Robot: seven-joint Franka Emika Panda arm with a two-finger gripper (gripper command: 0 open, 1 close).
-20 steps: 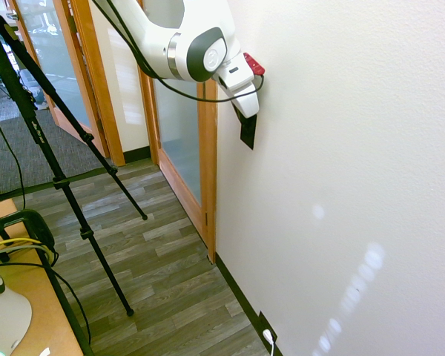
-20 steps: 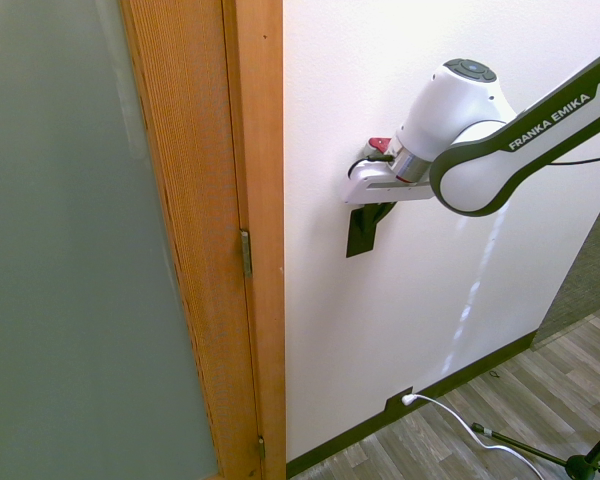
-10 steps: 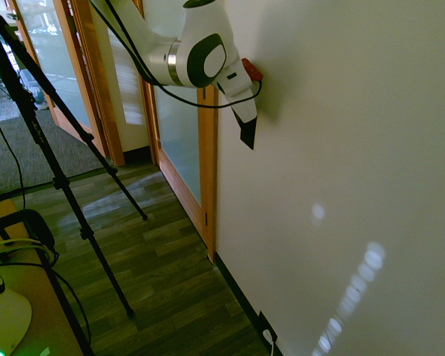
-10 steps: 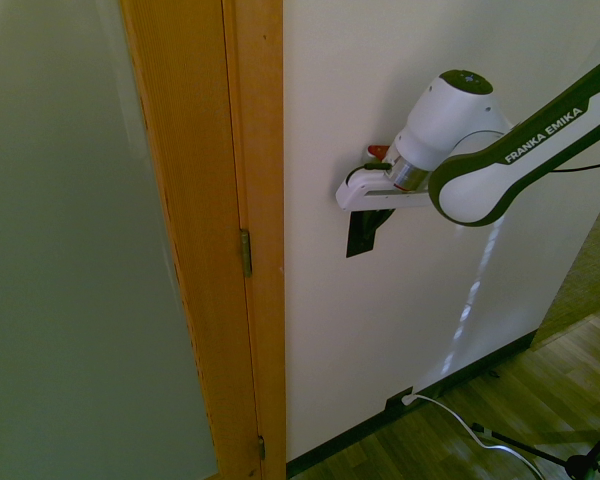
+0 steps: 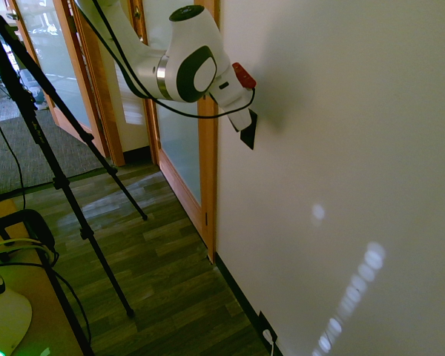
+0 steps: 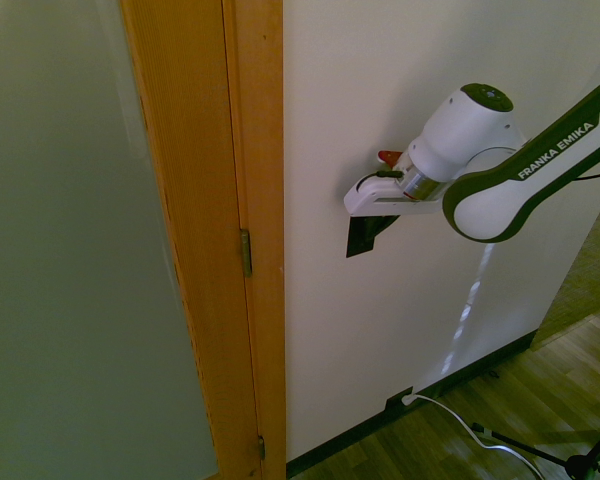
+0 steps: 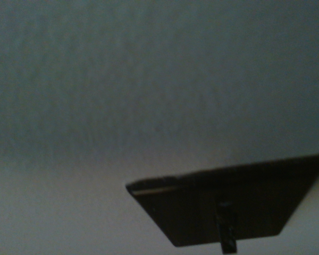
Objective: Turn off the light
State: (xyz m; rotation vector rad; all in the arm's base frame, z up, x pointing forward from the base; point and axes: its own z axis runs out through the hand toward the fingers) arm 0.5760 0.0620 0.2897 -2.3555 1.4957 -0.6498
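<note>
We see what looks like an office hallway: a plain white wall (image 5: pixel 341 148), a wood-framed door (image 6: pixel 230 240) with frosted glass (image 6: pixel 70 250), grey wood-look plank floor (image 5: pixel 156 267), dark baseboard (image 5: pixel 241 293), and grey carpet (image 5: pixel 15 148) in the room beyond

Switch plate (image 6: pixel 360 236) on wall (image 6: pixel 380 90), near door frame (image 6: pixel 258 200). Gripper (image 6: pixel 372 214) over plate's upper part. Outlet (image 6: pixel 394 404) at wall's bottom edge.

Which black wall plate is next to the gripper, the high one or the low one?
The high one, the switch plate, beside the gripper; the low plate has a white plug.
</note>
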